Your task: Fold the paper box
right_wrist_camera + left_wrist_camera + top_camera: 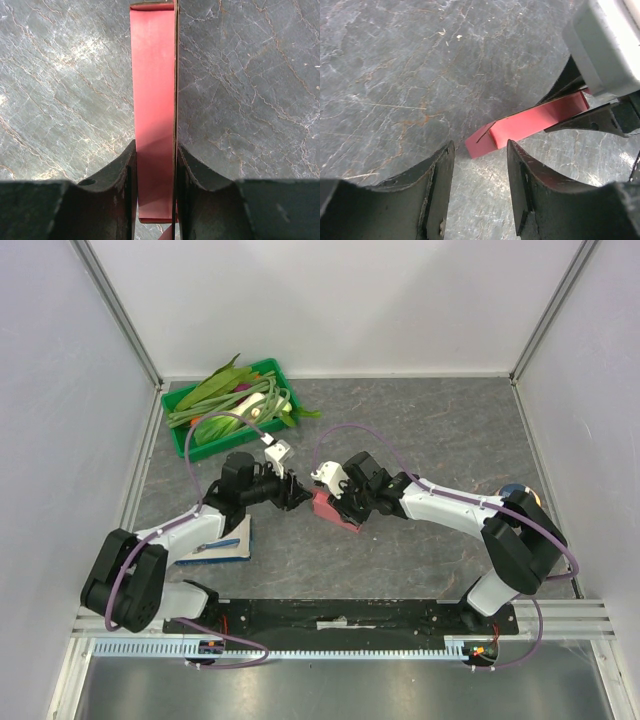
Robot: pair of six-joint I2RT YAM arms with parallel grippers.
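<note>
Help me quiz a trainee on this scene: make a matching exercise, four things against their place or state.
Things:
1. paper box
2. left gripper
3. green tray
4. booklet

Place or state:
A. holds leafy greens, far left
B. open, at the box's end
C. lies under the left arm
D. clamped in the right gripper

Pairs: 1-D, 2-B, 3-A, 4-C
</note>
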